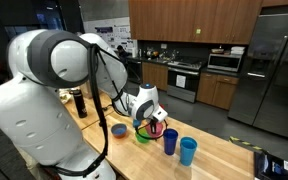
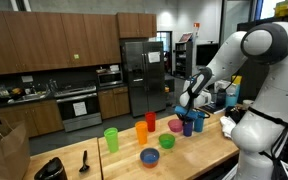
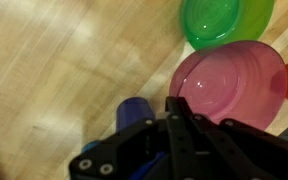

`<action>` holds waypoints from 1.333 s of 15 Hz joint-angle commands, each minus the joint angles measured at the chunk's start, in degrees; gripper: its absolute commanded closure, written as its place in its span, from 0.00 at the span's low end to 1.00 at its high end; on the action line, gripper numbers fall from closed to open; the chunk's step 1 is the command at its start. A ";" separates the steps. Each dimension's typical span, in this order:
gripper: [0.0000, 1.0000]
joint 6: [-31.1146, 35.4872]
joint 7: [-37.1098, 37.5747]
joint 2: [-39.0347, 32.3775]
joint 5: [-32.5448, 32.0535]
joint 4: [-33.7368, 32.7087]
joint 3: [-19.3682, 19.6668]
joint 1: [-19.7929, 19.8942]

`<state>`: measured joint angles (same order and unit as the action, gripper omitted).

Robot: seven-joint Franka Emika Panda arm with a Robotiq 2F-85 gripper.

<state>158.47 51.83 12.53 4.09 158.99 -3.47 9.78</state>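
Observation:
In the wrist view my gripper (image 3: pixel 174 103) is shut, its black fingers closed on the rim of a pink bowl. The tips hover over the wooden counter (image 3: pixel 54 70), between a dark blue cup (image 3: pixel 134 112) on the left and the pink bowl (image 3: pixel 229 85) on the right, right at the bowl's rim. A green bowl (image 3: pixel 224 20) lies beyond the pink one. In both exterior views the gripper (image 1: pixel 155 119) (image 2: pixel 189 106) hangs low over the group of dishes, holding the pink bowl (image 1: pixel 157 129) (image 2: pixel 175 126) beside the dark blue cup (image 1: pixel 170 142) (image 2: pixel 187 127).
On the counter (image 2: pixel 124 160) stand a green cup (image 2: pixel 111 138), an orange cup (image 2: pixel 141 132), a red cup (image 2: pixel 150 122), a blue bowl (image 2: pixel 150 157) and a green bowl (image 2: pixel 167 142). A light blue cup (image 1: pixel 188 150), a dark blue cup (image 1: pixel 119 130) and a black bottle (image 1: pixel 79 102) are nearby.

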 commanded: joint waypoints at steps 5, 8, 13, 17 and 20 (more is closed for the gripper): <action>0.99 -0.74 1.77 -1.98 -2.40 0.06 3.02 3.60; 0.99 0.00 1.57 -3.92 -2.01 0.10 3.93 3.38; 0.99 1.97 1.29 -7.40 -1.46 0.08 4.91 2.28; 0.99 3.41 1.00 -9.32 -1.79 0.07 5.11 1.13; 0.72 4.48 0.35 -10.60 -1.07 0.04 5.39 0.07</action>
<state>161.45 52.43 3.03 2.89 159.07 0.66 11.41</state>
